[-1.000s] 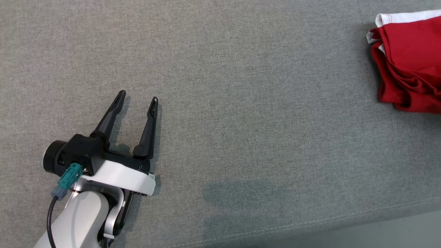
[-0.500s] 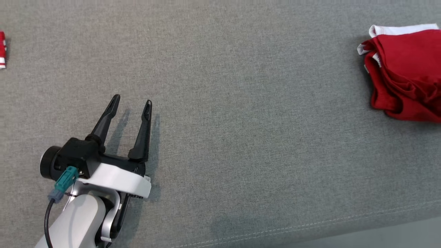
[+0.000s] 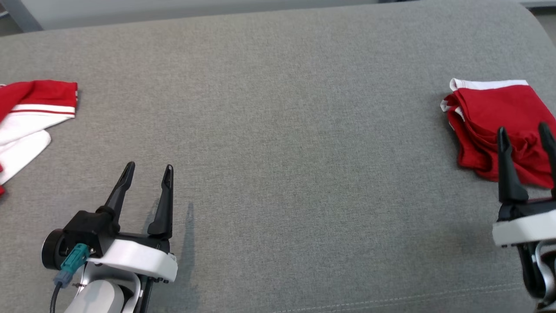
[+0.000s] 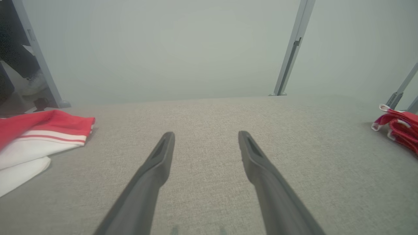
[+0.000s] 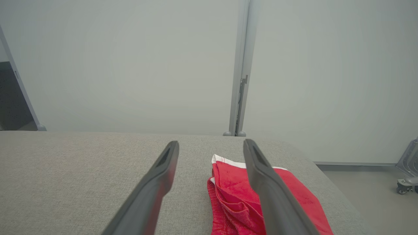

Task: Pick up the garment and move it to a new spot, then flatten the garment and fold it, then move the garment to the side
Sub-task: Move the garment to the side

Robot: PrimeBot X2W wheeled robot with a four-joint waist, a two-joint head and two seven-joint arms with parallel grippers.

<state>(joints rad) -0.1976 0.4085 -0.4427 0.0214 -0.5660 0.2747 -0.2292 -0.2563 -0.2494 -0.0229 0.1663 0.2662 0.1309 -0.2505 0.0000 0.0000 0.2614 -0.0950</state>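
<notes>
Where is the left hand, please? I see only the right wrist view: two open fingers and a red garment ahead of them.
Observer: The left hand is at the near left of the grey surface, far from the red garment.
Operator: Is it holding something?
Observer: No, its fingers are spread and there is nothing between them.
Operator: Is any other cloth on the surface?
Observer: Yes, a red and white garment lies at the far left edge, apart from the left hand.
</notes>
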